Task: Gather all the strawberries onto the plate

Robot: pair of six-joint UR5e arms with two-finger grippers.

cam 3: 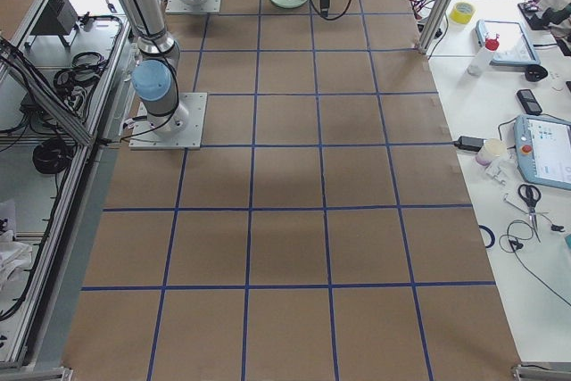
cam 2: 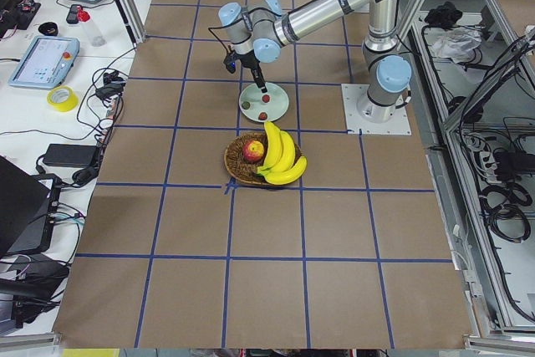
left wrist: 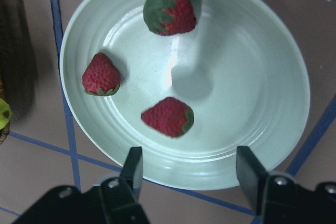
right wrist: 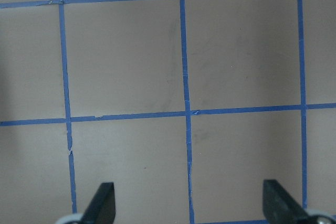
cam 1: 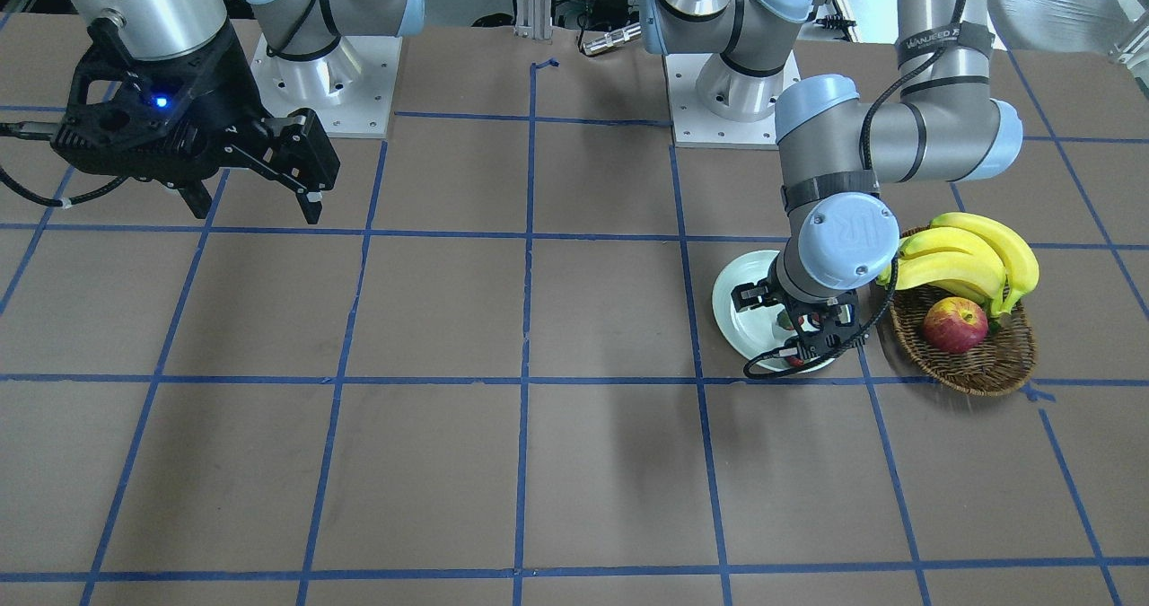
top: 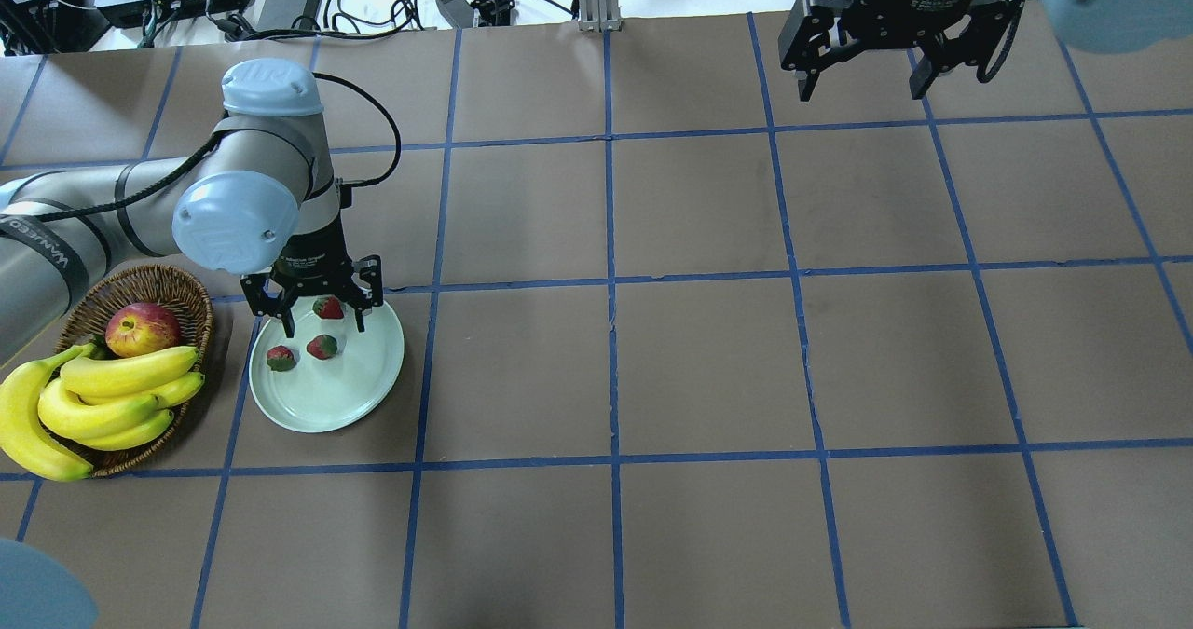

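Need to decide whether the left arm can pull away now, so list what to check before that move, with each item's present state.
1. All three strawberries inside the plate: not yet, one is still falling.
2. Left gripper open, nothing between its jaws: ok.
3. Its fingertips apart from the nearest strawberry: ok.
4. Fingertips clear of the plate's rim: ok.
5. No stray strawberry on the table: ok.
6. Right gripper open, far from the plate: ok.
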